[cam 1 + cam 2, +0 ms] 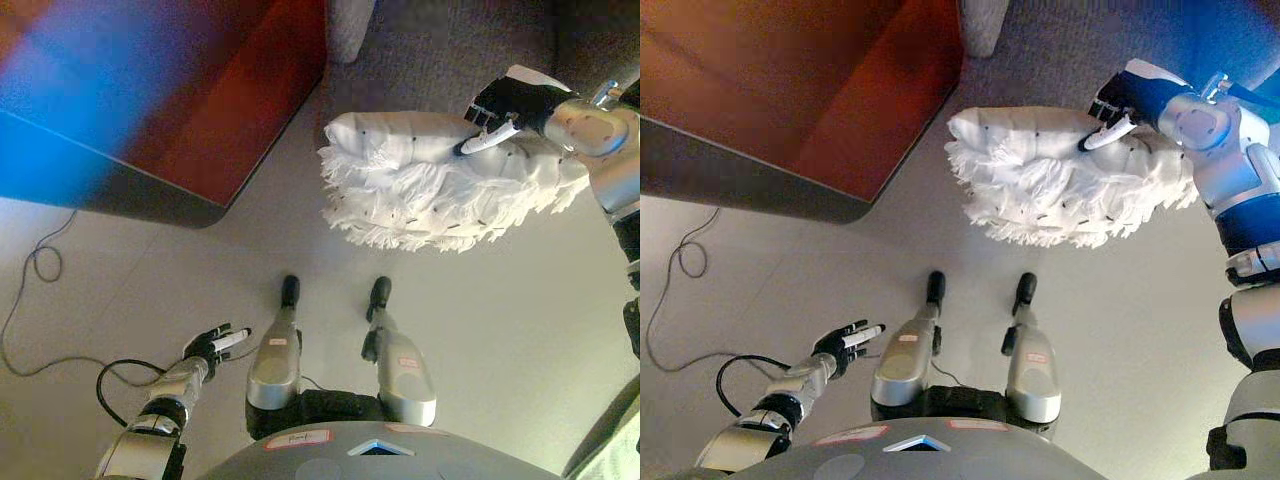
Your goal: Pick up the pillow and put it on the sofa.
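One pillow (pixel 440 180) in right hand (pixel 505 110)

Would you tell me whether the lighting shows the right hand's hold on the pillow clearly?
Left eye view: pillow brightly lit, dark right hand stands out, curled on its upper edge. Right eye view: same contrast; open left hand shows plainly.

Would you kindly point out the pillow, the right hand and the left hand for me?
pillow (pixel 420 195): left eye view, on its fluffy white fringed middle.
right hand (pixel 505 110): left eye view, on the dark palm gripping the pillow's top.
left hand (pixel 845 343): right eye view, on the dark palm, fingers relaxed.
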`<state>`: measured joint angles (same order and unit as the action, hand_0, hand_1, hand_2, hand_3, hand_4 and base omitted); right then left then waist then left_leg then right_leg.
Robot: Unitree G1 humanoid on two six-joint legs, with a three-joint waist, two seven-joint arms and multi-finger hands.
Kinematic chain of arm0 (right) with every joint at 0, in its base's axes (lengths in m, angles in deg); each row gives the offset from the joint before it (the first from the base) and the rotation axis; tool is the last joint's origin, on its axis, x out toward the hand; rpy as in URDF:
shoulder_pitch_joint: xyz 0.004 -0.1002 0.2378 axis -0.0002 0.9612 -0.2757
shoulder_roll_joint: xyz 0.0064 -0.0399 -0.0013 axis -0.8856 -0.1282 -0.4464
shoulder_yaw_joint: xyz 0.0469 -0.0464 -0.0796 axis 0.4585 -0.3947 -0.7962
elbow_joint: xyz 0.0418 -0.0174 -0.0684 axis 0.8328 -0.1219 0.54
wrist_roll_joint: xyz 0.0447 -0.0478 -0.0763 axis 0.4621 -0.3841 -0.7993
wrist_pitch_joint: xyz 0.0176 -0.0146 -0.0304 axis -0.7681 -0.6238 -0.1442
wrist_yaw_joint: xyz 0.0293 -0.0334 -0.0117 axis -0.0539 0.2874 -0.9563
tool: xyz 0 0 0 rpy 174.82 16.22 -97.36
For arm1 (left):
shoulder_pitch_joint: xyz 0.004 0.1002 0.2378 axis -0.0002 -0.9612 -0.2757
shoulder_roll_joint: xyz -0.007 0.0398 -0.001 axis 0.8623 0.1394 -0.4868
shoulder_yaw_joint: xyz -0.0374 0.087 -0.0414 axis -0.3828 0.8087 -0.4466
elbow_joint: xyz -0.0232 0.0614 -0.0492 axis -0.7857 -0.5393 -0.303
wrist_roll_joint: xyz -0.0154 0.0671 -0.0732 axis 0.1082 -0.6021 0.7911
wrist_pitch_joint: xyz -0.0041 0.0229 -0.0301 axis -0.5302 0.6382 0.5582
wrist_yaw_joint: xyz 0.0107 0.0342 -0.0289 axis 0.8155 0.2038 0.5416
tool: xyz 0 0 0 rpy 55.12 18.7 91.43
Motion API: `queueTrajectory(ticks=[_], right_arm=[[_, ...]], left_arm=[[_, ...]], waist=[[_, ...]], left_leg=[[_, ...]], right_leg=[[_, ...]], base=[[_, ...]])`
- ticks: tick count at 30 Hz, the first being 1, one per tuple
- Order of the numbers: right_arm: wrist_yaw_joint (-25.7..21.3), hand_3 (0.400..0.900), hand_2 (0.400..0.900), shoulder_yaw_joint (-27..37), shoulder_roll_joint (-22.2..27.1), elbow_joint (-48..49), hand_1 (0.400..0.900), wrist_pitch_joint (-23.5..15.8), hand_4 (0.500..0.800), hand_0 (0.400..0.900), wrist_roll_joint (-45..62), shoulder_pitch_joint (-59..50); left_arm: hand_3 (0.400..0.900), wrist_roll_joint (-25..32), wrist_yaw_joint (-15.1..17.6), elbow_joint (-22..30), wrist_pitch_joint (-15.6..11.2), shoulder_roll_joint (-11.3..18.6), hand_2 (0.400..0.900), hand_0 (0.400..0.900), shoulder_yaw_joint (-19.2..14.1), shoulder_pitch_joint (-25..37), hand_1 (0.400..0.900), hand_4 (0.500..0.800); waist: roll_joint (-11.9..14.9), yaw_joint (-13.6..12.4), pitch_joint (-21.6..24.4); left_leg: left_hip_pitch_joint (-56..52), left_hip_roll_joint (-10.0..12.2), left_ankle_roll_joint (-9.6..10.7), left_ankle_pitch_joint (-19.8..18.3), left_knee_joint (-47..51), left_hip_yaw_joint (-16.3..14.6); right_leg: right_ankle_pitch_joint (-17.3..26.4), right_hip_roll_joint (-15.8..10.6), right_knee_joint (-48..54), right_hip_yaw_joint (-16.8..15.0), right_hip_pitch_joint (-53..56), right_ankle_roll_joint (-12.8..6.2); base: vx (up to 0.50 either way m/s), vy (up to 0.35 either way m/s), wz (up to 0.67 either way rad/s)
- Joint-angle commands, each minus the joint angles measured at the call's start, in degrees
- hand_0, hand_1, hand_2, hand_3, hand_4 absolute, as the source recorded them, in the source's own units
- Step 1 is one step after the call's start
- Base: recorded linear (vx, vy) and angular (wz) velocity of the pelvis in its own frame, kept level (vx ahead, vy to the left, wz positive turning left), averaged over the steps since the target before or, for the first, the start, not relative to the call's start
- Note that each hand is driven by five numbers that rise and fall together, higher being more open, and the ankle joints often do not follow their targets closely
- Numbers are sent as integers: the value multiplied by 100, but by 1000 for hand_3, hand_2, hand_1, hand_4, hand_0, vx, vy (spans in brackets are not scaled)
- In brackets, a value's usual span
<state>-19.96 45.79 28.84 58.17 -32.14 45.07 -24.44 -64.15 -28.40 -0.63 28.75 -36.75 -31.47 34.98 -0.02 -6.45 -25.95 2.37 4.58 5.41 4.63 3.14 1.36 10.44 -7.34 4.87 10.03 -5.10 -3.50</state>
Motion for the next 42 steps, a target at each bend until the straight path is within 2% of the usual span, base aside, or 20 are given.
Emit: queueTrajectory(ticks=[1, 6, 11, 17, 24, 29, 31, 32, 33, 37, 42], right_arm=[[195, 400, 400, 635, 351, 682, 400, -220, 500, 400, 1215, -126], [25, 400, 400, 773, 348, 355, 400, -61, 500, 400, 2027, -417], [-302, 400, 400, 433, 431, -490, 400, 154, 500, 400, 2444, -1277], [-654, 400, 400, 83, 424, -1614, 400, 410, 500, 400, 2529, -2092], [-1061, 400, 400, 8, 483, -2815, 400, 754, 500, 400, 2759, -2659], [-1600, 400, 400, 26, 518, -3323, 400, 881, 500, 400, 2888, -2965], [-2027, 400, 400, -15, 547, -3529, 400, 904, 500, 400, 2766, -3143], [-2239, 453, 453, -58, 571, -3620, 453, 926, 532, 453, 2701, -3210], [-2285, 900, 900, -92, 571, -3770, 900, 1017, 800, 900, 2755, -3307], [-2177, 900, 900, -260, 542, -3870, 900, 969, 800, 900, 2744, -3475], [-2350, 900, 900, -370, 649, -4014, 900, 1008, 800, 900, 2722, -3485]], left_arm=[[900, -512, 199, -749, 28, 307, 900, 900, 223, -819, 900, 800], [900, -808, 180, -1031, 40, 275, 900, 900, 142, -972, 900, 800], [900, -972, 185, -1204, -108, 254, 900, 900, 143, -1132, 900, 800], [900, -1078, 226, -1331, -105, 249, 900, 900, 185, -1171, 900, 800], [900, -1166, 247, -1408, -172, 336, 900, 900, 242, -1164, 900, 800], [900, -1033, 209, -1323, -417, 381, 900, 900, 307, -1031, 900, 800], [900, -941, 173, -1243, -544, 372, 900, 900, 356, -987, 900, 800], [900, -887, 160, -1221, -598, 360, 900, 900, 376, -958, 900, 800], [900, -830, 159, -1187, -714, 331, 900, 900, 392, -957, 900, 800], [900, -653, 175, -1097, -973, 264, 900, 900, 404, -996, 900, 800], [900, -482, 125, -1004, -965, 366, 900, 900, 350, -1022, 900, 800]], waist=[[263, -113, 1435], [369, -190, 1793], [423, -326, 1999], [430, -498, 2095], [342, -722, 1954], [105, -825, 1595], [-55, -841, 1397], [-123, -841, 1317], [-221, -852, 1201], [-507, -840, 882], [-663, -764, 755]], left_leg=[[-74, 27, -177, -32, -42, -78], [-388, 37, -144, -105, 53, -16], [-571, 48, -96, -141, 92, 45], [-626, 50, -61, -123, 106, 181], [-456, 72, -36, -38, 94, 404], [-38, 98, 0, 120, 90, 585], [179, 93, 23, 195, 86, 649], [268, 83, 26, 224, 81, 692], [378, 80, 36, 265, 76, 727], [678, 87, 64, 382, 78, 760], [766, 136, 76, 437, 86, 688]], right_leg=[[-671, -152, -550, 163, 450, -177], [-721, -95, -407, 220, 813, -149], [-690, -75, -225, 310, 1074, -149], [-705, -51, -153, 402, 1227, -126], [-790, -21, -205, 527, 1189, -83], [-853, -9, -349, 644, 836, -19], [-871, -22, -424, 670, 613, 13], [-874, -24, -462, 659, 511, 27], [-879, -30, -506, 656, 390, 42], [-918, -52, -656, 647, 42, 97], [-984, -69, -811, 627, -138, 112]], base=[[221, -4, 6], [197, -1, 9], [138, 13, 10], [125, 10, 14], [54, -44, 23], [-167, -93, 16], [-278, -70, 9], [-306, -37, 2], [-310, -22, -4], [-213, -23, -2], [-90, -18, -7]])
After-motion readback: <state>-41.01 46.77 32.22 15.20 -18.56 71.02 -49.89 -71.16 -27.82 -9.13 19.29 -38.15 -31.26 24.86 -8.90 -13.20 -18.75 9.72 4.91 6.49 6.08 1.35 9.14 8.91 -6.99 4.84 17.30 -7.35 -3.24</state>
